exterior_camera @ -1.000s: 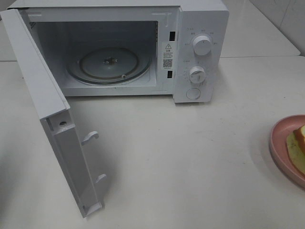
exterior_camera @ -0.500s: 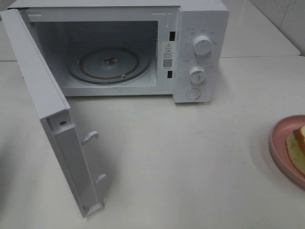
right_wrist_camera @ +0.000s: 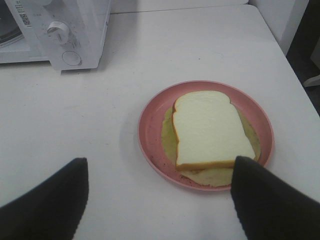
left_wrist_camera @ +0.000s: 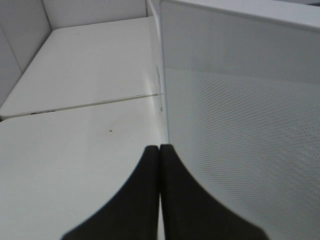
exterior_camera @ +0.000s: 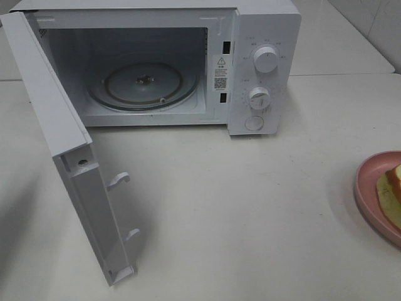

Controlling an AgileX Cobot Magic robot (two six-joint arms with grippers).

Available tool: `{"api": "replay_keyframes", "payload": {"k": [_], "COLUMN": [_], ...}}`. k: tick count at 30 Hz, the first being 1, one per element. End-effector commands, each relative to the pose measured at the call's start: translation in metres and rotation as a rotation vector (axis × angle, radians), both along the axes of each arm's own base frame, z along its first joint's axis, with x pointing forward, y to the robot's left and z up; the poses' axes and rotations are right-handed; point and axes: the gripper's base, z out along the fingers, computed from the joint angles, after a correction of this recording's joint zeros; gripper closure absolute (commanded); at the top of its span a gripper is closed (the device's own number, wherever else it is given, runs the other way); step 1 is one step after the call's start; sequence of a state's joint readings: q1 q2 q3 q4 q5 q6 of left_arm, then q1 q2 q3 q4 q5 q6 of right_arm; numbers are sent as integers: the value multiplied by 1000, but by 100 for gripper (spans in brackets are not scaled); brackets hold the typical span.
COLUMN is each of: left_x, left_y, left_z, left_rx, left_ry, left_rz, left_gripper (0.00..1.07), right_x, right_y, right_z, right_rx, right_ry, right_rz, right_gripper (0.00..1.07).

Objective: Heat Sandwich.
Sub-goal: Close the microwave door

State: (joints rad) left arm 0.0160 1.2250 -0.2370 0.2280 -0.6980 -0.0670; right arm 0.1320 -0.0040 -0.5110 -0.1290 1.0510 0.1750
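On round pink plate (right_wrist_camera: pixel 150 135), square soft-white sandwich (right_wrist_camera: pixel 210 130), tan crust

No change is seen betw. the earlier exterior frames and now: microwave door (exterior_camera: pixel 69 150), turntable (exterior_camera: pixel 143 84), pink plate (exterior_camera: pixel 369 188) and sandwich (exterior_camera: pixel 391 188) are found in the same spots on the counter (exterior_camera: pixel 250 207).
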Motion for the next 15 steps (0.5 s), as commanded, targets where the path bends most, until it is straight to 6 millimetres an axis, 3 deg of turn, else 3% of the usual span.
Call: {"api": "replay_keyframes", "payload": {"k": [1, 3, 15], "left_x": [11, 17, 28], "left_y": [-13, -26, -57], "left_z": [1, -4, -24], "left_rx": [-2, 0, -63], "left_ry": [-19, -19, -37], "left_rz": [-84, -144, -241], "left_gripper": [107, 107, 107], "right_x": [-4, -4, -4], "right_y": [0, 0, 0], "right_z": [0, 0, 0], "right_rx": [-4, -4, -4], "right_ry": [-35, -35, -35], "right_rz": [0, 0, 0], "right_gripper": [31, 31, 31]}}
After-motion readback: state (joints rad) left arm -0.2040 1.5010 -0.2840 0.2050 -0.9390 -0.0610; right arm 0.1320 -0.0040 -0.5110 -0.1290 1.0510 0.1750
